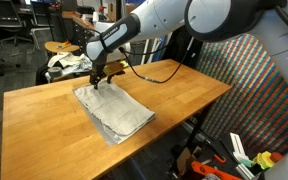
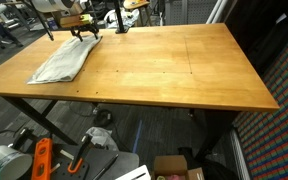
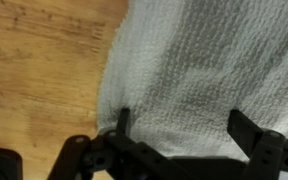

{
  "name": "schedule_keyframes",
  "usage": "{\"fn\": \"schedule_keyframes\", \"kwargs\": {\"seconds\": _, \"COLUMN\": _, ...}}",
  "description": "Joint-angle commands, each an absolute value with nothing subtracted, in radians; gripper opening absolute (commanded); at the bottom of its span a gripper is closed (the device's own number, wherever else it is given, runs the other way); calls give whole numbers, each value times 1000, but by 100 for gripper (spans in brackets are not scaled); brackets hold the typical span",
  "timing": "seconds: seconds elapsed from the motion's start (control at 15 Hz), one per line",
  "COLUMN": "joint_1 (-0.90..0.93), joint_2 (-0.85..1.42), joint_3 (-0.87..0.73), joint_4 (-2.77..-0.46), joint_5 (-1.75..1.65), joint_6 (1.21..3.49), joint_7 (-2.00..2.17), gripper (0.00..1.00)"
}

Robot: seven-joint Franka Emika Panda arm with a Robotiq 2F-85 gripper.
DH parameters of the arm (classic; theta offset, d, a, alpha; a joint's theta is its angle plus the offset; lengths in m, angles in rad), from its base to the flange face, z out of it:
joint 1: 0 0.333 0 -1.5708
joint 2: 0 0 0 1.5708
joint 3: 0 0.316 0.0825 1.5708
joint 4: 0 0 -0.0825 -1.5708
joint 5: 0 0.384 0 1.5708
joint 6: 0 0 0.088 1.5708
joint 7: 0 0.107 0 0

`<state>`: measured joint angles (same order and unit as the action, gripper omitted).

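The table [image 1: 189, 95] bears a grey towel [image 1: 114, 110] toward one end in both exterior views. Only the wrist view shows the towel's waffle weave and its edge on the wood. The gripper [image 3: 181, 120] is spread wide over that edge, gripping nothing. Whether its tips touch the towel is unclear, and its base is cut off.

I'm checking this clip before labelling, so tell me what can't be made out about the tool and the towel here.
1. Contact between tool and towel: in an exterior view the tool's own body hides it.
2. Tool in an exterior view: too small to read its opening.
3. Towel in the wrist view: cut off by the top and right edges; fingertips blurred.
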<state>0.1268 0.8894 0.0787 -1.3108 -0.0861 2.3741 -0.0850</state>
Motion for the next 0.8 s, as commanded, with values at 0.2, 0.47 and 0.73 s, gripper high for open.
{"fn": "schedule_keyframes", "kwargs": {"seconds": 0.2, "joint_1": 135, "joint_2": 934, "joint_3": 43, "joint_4": -1226, "joint_5": -96, "joint_6": 2343, "joint_7": -64, "gripper": 100}}
{"fn": "schedule_keyframes", "kwargs": {"seconds": 0.47, "joint_1": 137, "joint_2": 942, "joint_3": 25, "joint_4": -1211, "joint_5": -103, "joint_6": 2352, "joint_7": -47, "gripper": 100}}
{"fn": "schedule_keyframes", "kwargs": {"seconds": 0.73, "joint_1": 138, "joint_2": 960, "joint_3": 0, "joint_4": -1185, "joint_5": -109, "joint_6": 2361, "joint_7": -12, "gripper": 100}}
